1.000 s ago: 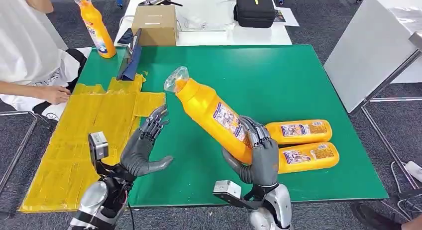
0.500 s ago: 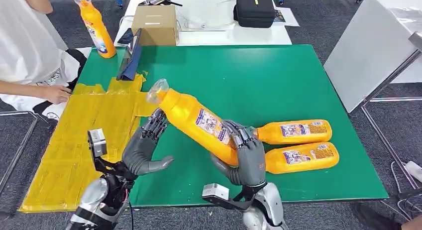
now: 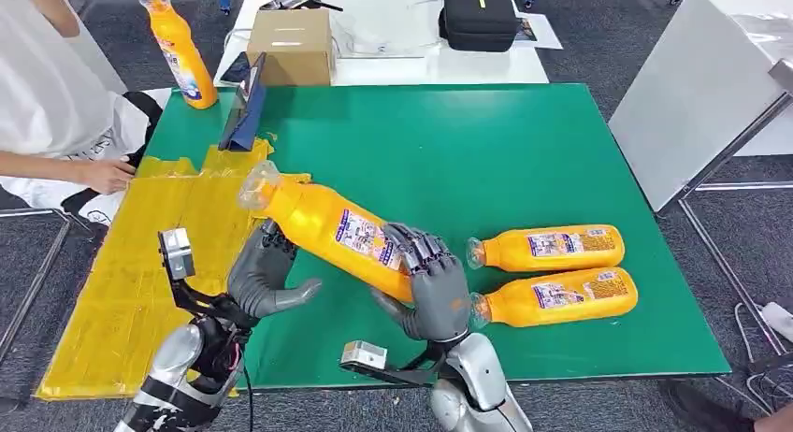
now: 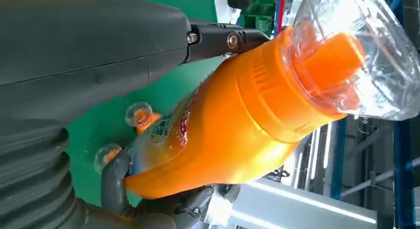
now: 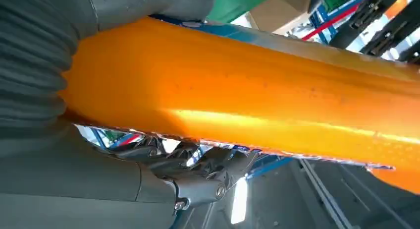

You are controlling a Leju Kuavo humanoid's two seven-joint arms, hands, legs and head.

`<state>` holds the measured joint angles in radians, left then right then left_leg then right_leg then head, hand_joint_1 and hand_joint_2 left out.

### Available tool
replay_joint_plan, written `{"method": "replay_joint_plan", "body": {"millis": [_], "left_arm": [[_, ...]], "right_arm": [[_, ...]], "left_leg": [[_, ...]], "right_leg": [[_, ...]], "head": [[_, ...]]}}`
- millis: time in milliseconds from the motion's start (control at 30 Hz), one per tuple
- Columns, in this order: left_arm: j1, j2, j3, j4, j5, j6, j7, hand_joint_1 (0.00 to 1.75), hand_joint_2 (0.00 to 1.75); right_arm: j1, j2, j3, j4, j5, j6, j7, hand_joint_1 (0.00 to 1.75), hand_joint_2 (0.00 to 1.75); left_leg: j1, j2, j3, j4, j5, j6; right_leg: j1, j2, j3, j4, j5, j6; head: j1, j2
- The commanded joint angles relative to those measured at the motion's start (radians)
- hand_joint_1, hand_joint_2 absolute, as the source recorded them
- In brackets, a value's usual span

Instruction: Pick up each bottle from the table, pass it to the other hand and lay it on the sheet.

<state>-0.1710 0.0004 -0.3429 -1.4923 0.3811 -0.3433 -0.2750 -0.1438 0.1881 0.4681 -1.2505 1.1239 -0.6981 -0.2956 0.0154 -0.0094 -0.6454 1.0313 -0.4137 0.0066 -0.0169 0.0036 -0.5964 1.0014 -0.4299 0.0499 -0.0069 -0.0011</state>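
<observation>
Plastic gleams on our orange bottle [image 3: 327, 228], clear-capped, gripped at its base by our right hand [image 3: 432, 287]; it has swung leftward into our spread left hand [image 3: 266, 280].

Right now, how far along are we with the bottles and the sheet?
Nothing looks done: the yellow sheet carries no bottle yet. In hand: the right hand grips the first orange bottle by its base, its capped end reaching the open left hand, which has not closed on it. Left: finish this pass and lay it down, then the two bottles lying on the table. Another bottle stands upright at the far corner.
</observation>
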Motion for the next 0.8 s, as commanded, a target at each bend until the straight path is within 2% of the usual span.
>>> {"method": "replay_joint_plan", "body": {"millis": [33,200,467,500,533,633,800], "left_arm": [[-0.071,0.009,-0.063,0.081,0.019,-0.01,0.018,0.0,1.75],[-0.088,0.002,-0.069,0.106,0.035,-0.012,0.025,0.0,1.75],[-0.095,-0.003,-0.063,0.102,0.059,-0.01,0.023,0.0,1.75],[-0.094,-0.006,-0.061,0.105,0.061,-0.005,0.025,0.24,1.75],[-0.093,-0.01,-0.059,0.105,0.061,0.003,0.026,1.75,1.75],[-0.088,-0.018,-0.05,0.104,0.067,0.016,0.02,1.75,1.75],[-0.08,-0.022,-0.043,0.091,0.07,0.026,0.014,1.75,1.75]], "right_arm": [[-0.046,0.045,0.038,0.155,0.214,0.0,0.024,1.75,1.75],[-0.038,0.056,0.051,0.128,0.329,0.0,0.054,1.75,1.75],[-0.042,0.053,0.073,0.152,0.329,0.0,0.055,1.75,1.75],[-0.042,0.054,0.073,0.153,0.329,0.0,0.056,1.75,1.75],[-0.042,0.053,0.072,0.152,0.33,0.0,0.058,1.75,1.75],[-0.041,0.053,0.071,0.151,0.328,0.0,0.058,1.75,1.75],[-0.039,0.052,0.069,0.15,0.325,0.0,0.056,1.75,1.75]], "left_leg": [[0.001,0.0,0.006,-0.002,-0.001,0.001],[0.0,-0.001,0.004,-0.001,0.0,0.0],[0.001,-0.001,0.004,-0.001,-0.001,0.001],[0.001,-0.001,0.006,-0.002,-0.001,0.001],[0.001,-0.001,0.004,-0.001,-0.001,0.001],[0.001,-0.001,0.007,-0.002,-0.001,0.001],[0.001,-0.001,0.003,-0.001,0.0,0.0]], "right_leg": [[0.001,-0.001,0.006,-0.002,-0.001,-0.002],[0.001,-0.002,0.004,-0.001,-0.001,-0.002],[0.001,-0.002,0.005,-0.002,-0.001,-0.002],[0.001,-0.003,0.007,-0.003,-0.001,-0.002],[0.001,-0.002,0.004,-0.002,-0.001,-0.002],[0.002,-0.003,0.008,-0.003,-0.002,-0.003],[0.001,-0.002,0.004,-0.002,-0.001,-0.002]], "head": [[0.0,0.0],[0.0,0.0],[0.0,0.0],[0.0,0.0],[0.0,0.0],[0.0,0.0],[0.0,0.0]]}}
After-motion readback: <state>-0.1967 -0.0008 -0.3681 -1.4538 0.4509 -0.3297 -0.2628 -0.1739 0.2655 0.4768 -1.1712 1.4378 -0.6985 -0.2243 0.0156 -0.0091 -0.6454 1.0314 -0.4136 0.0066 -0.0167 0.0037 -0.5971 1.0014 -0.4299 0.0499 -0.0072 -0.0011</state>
